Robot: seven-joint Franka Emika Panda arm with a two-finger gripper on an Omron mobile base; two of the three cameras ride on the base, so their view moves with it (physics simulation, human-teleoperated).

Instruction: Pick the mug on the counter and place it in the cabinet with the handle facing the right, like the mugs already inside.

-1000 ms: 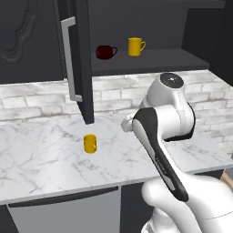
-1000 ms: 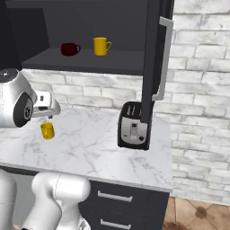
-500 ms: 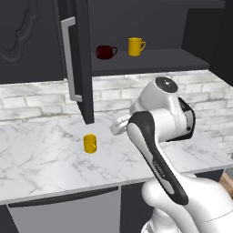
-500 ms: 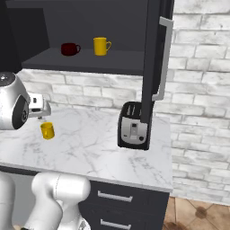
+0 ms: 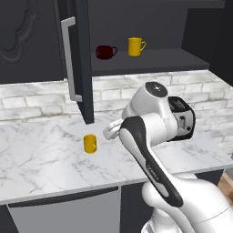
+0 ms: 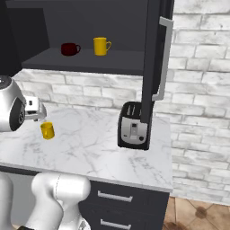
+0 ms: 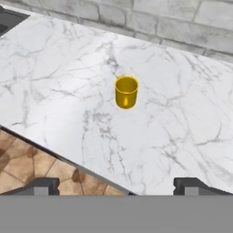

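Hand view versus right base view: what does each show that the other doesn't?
Hand view alone: the two widely parted fingertips. Right base view alone: the toaster, the open cabinet with the dark red mug and lemon-yellow mug, the door's bar pull. Both: the golden-yellow mug upright on the marble counter, ungrasped.

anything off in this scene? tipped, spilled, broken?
Nothing stands out. The mug stands upright and intact on the counter, nothing spilled around it. On the cabinet shelf the dark red mug and the lemon-yellow mug also stand upright.
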